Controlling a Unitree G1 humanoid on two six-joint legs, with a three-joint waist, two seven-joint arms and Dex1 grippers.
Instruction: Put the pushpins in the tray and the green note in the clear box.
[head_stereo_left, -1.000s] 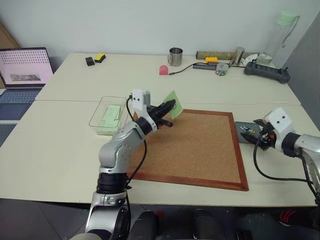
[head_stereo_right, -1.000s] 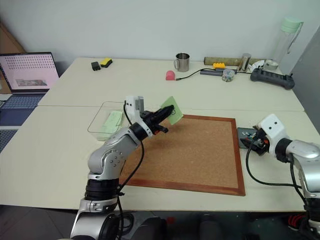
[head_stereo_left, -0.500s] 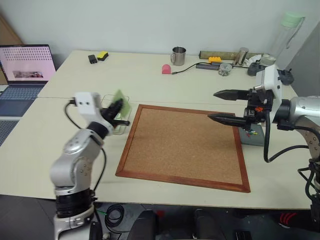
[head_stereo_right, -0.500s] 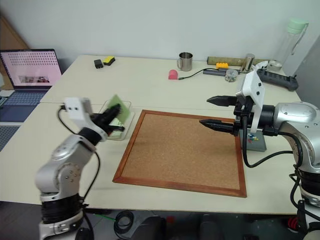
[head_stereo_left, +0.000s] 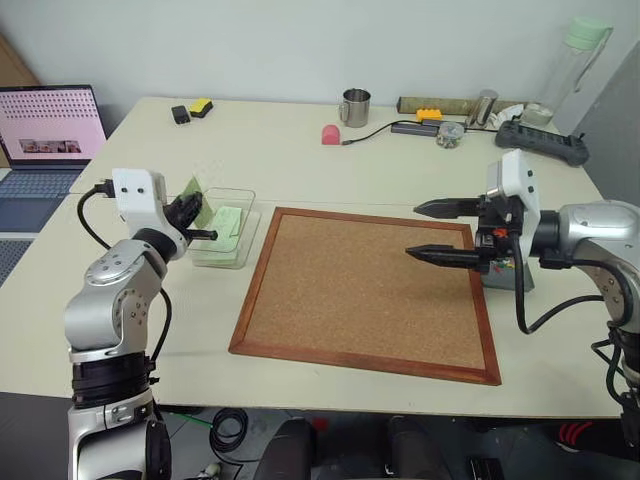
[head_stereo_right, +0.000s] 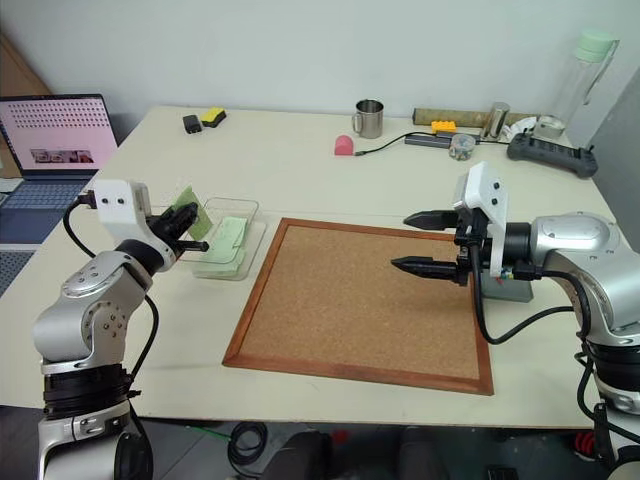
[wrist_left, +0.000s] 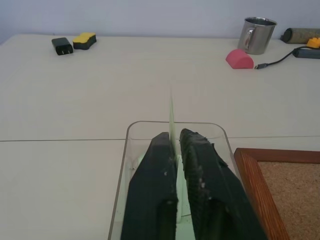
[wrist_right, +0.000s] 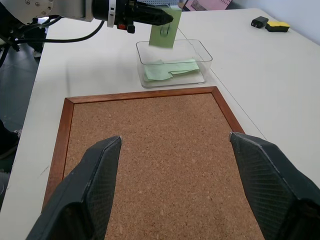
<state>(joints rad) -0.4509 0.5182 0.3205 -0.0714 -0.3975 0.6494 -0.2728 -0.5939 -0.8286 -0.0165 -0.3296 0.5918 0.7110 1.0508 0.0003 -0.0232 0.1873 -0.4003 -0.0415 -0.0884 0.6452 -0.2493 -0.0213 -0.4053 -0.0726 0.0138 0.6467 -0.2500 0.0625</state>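
Note:
My left gripper (head_stereo_left: 192, 212) holds the green note (wrist_right: 165, 22) upright just above the clear box (head_stereo_left: 248, 215). Seen from the left wrist, the note (wrist_left: 171, 112) stands edge-on between the nearly closed fingers, over the box's rim (wrist_left: 175, 123). Pale green slips lie flat inside the box. My right gripper (head_stereo_left: 412, 230) is open and empty, pointing left over the right part of the corkboard (head_stereo_left: 365, 290). The dark grey tray (head_stereo_left: 512, 278) sits behind that hand, partly hidden. The pushpins (head_stereo_left: 496, 263) show as small coloured specks on it.
A laptop (head_stereo_left: 45, 125) stands at the far left. Along the back of the table are a black and a yellow item (head_stereo_left: 190, 110), a metal mug (head_stereo_left: 353, 107), a pink object (head_stereo_left: 329, 135), a power strip (head_stereo_left: 545, 140) and a bottle (head_stereo_left: 585, 60).
My left gripper carried the note left, from the corkboard's corner to above the clear box. My right gripper rose from the tray and swung left over the board, open.

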